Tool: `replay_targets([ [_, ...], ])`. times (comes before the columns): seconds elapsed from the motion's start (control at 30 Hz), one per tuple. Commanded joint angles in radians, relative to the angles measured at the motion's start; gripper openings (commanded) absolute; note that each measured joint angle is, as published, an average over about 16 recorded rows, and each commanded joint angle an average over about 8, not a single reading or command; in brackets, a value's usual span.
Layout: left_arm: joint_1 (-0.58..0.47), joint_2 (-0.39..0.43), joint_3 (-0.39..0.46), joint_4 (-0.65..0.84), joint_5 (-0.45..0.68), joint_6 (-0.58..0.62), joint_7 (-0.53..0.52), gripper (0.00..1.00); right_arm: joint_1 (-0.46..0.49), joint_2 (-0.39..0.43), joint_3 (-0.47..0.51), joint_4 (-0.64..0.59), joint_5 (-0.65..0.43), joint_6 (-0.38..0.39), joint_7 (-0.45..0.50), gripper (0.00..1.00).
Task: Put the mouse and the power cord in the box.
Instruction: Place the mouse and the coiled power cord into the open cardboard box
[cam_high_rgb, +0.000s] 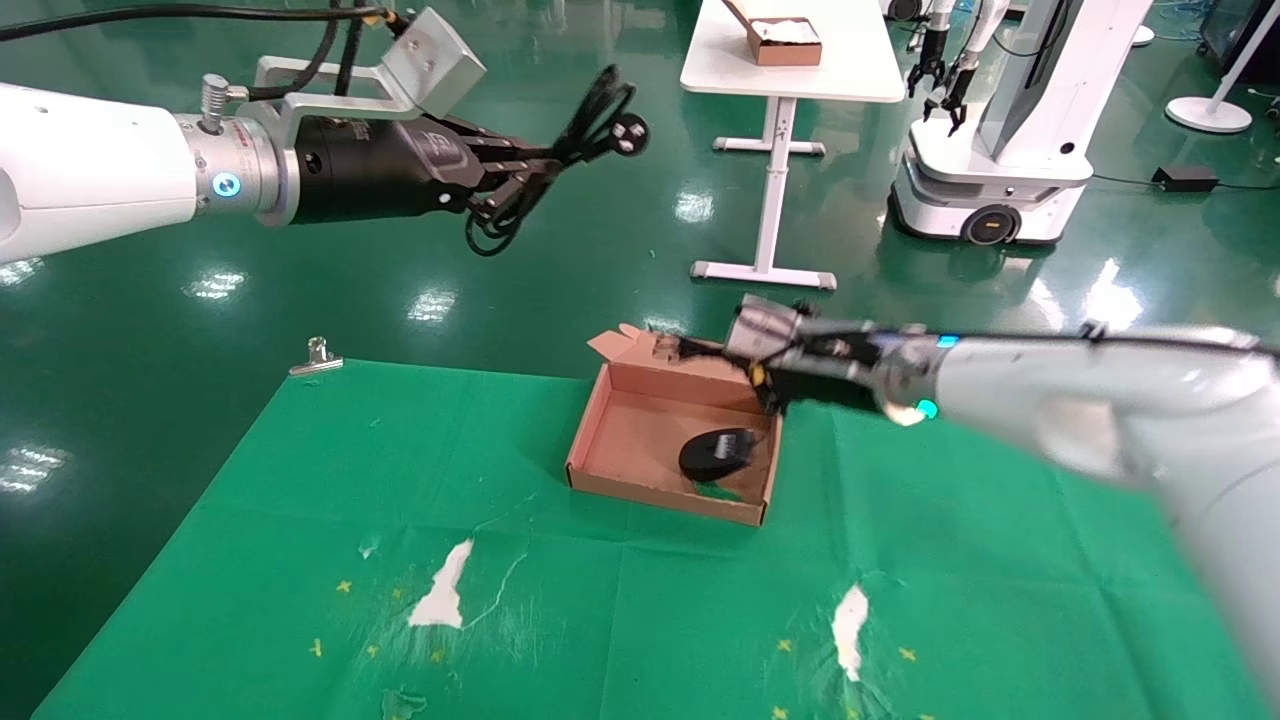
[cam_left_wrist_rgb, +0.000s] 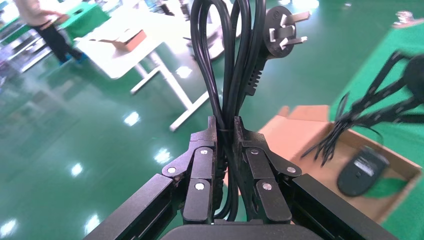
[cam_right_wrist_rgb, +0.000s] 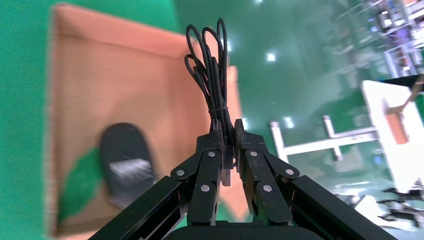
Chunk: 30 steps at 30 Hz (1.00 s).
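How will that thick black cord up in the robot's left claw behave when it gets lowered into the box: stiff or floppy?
Probably springy, not limp: the power cord, pinched in the left gripper, holds its loops upright. Its chunky plug likely adds weight at one end, so it may swing. The loops could spring wider than the shallow box.
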Motion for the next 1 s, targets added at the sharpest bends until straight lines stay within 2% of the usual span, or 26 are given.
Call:
replay_targets([
  [0.03,0.001,0.0,0.002,-0.005,0.002,0.016,0.008,0.0,-0.034,-0.019,0.005,-0.007,0.008,0.036,0.001,0.32],
  [0.17,0.007,-0.014,0.006,-0.009,0.009,0.055,0.023,0.0,-0.064,-0.02,0.011,0.011,0.024,0.027,0.016,0.82],
  [0.23,0.01,-0.019,0.01,-0.012,0.015,0.069,0.033,0.0,-0.071,-0.019,0.015,0.015,0.034,0.027,0.025,1.0],
  [0.5,0.041,0.006,0.039,-0.018,0.056,0.06,0.061,0.0,-0.089,-0.006,0.043,0.011,0.085,0.039,0.045,1.0],
  [0.7,0.115,0.081,0.049,-0.036,0.067,-0.031,0.053,0.0,-0.058,0.044,0.03,0.009,0.067,0.03,-0.017,1.0],
  [0.83,0.211,0.111,0.061,-0.118,0.053,-0.086,0.004,0.0,0.02,0.125,0.003,0.021,0.025,-0.023,-0.082,1.0],
  [1.0,0.326,0.114,0.113,-0.252,0.019,-0.134,-0.114,0.0,0.114,0.213,-0.023,0.028,-0.012,-0.13,-0.129,1.0],
])
